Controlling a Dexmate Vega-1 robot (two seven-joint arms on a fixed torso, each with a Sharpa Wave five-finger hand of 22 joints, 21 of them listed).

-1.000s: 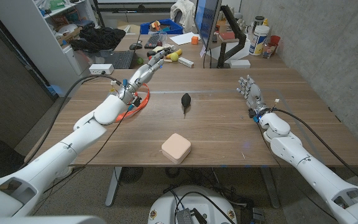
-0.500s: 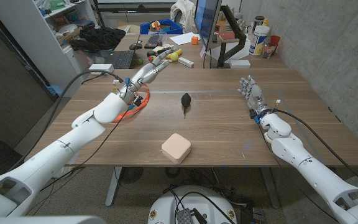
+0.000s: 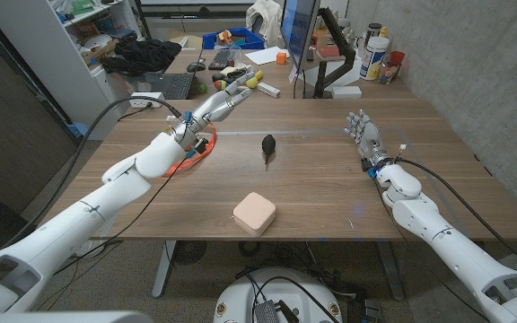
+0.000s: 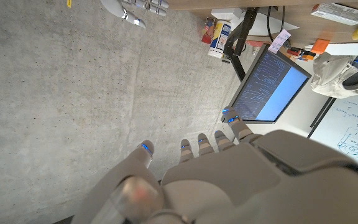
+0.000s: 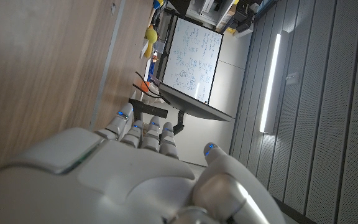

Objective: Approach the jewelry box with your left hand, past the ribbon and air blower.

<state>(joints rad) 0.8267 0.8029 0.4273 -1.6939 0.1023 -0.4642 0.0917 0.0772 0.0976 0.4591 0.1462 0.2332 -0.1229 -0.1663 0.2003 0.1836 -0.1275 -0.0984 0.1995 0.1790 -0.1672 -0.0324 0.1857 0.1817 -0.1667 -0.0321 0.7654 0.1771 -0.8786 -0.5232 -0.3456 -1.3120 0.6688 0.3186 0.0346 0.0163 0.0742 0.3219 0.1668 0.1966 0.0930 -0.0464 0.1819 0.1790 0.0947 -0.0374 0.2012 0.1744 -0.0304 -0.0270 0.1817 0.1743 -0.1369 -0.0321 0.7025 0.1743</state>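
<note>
Pink square jewelry box [image 3: 254, 213] closed near front edge, black air blower [image 3: 267, 146] mid-table, orange ribbon [image 3: 196, 152] at left

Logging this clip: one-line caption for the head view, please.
Left hand reaches open above the orange ribbon, far from the pink jewelry box; black air blower mid-table; right hand idle.

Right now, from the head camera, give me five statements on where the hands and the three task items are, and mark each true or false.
1. The left hand is over the table's far left part, fingers spread, holding nothing. True.
2. The jewelry box sits in the left hand's palm. False: it lies on the table near the front edge, apart from both hands.
3. The air blower lies between the jewelry box and the table's far edge. True.
4. The orange ribbon lies beside the right hand. False: it lies under the left wrist.
5. The right hand grips the air blower. False: it is empty at the table's right side.
</note>
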